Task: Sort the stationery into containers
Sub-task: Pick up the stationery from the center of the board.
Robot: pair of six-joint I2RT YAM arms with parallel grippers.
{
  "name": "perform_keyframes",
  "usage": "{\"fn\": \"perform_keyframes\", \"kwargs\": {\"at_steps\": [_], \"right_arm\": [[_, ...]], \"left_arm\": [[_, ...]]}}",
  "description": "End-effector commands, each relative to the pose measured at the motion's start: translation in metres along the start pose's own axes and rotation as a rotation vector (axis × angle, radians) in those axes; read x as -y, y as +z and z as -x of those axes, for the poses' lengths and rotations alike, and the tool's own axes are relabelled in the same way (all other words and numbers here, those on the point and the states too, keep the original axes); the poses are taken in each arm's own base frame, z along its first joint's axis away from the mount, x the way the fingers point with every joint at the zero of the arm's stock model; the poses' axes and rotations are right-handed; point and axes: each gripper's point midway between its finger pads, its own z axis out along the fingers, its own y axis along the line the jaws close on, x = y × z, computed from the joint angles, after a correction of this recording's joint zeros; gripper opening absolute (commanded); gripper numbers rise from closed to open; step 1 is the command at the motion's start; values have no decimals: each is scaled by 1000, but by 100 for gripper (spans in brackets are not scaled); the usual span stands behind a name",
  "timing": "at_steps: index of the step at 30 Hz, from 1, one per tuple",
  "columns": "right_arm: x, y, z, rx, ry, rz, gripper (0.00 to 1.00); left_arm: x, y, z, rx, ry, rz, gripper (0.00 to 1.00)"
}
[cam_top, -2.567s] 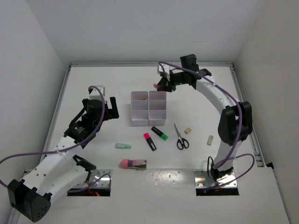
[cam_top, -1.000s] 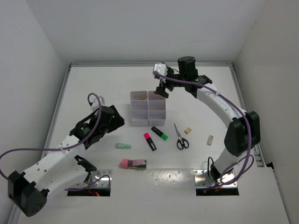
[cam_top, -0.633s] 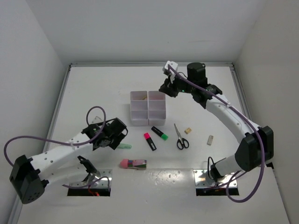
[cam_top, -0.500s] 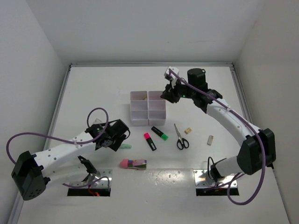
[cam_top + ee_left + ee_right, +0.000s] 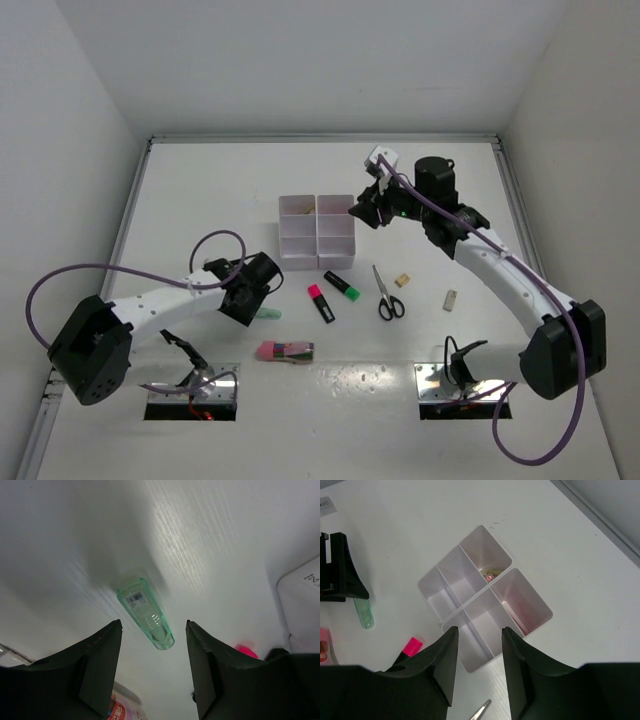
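Note:
The white organizer tray (image 5: 318, 232) stands mid-table, with a small item in one far compartment (image 5: 490, 577). My left gripper (image 5: 262, 298) is open, low over a mint eraser-like piece (image 5: 268, 314); in the left wrist view the piece (image 5: 146, 612) lies just ahead of the gap between my fingers (image 5: 153, 624), not touched. My right gripper (image 5: 362, 210) is open and empty, hovering above the tray (image 5: 470, 602), jaws (image 5: 479, 630) apart. Two black highlighters, pink-ended (image 5: 321, 303) and green-ended (image 5: 342, 285), lie near the tray. Black-handled scissors (image 5: 386, 293) lie to their right.
A pink packet (image 5: 286, 351) lies near the front edge, left of centre. Two beige bits (image 5: 402, 281) (image 5: 450, 299) lie right of the scissors. White walls close in the table on three sides. The left gripper shows in the right wrist view (image 5: 340, 570).
My left arm has swung down and toward the front, bringing the open gripper over the mint piece. My right gripper has drawn back from the tray's far end and risen above it.

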Motion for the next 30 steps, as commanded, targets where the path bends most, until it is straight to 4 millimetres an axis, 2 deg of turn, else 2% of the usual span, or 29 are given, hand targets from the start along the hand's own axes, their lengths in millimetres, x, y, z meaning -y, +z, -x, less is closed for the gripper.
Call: {"fn": "perform_keyframes", "kwargs": {"at_steps": [1, 4, 13, 17, 21, 22, 24, 25, 26, 28, 29, 30], "right_arm": [[4, -8, 20, 71, -25, -33, 41], [6, -8, 13, 63, -8, -39, 41], [13, -18, 25, 104, -33, -89, 41], [11, -19, 24, 104, -33, -89, 41], [14, -22, 24, 111, -26, -100, 41], [14, -22, 24, 111, -26, -100, 41], [14, -22, 24, 111, -26, -100, 41], [17, -24, 24, 111, -24, -108, 40], [17, -24, 24, 111, -24, -108, 37], [16, -26, 27, 118, -28, -110, 29], [16, -26, 27, 118, -28, -110, 25], [16, -26, 24, 111, -24, -108, 9]], "left_arm": [[9, 4, 1, -7, -10, -18, 60], [8, 14, 5, -2, -4, 22, 60], [9, 32, -1, -24, 39, 83, 59], [9, 38, -5, -34, 59, 89, 49], [15, 36, -8, -48, 72, 72, 30], [23, 29, -9, -54, 71, 39, 23], [31, 17, -11, -56, 92, 1, 17], [50, 0, -6, -39, 91, -73, 15], [58, -12, -9, -36, 106, -114, 12], [75, -34, -7, -23, 134, -185, 8], [93, -53, -4, -16, 133, -246, 7], [103, -66, -5, -17, 147, -291, 5]]}}
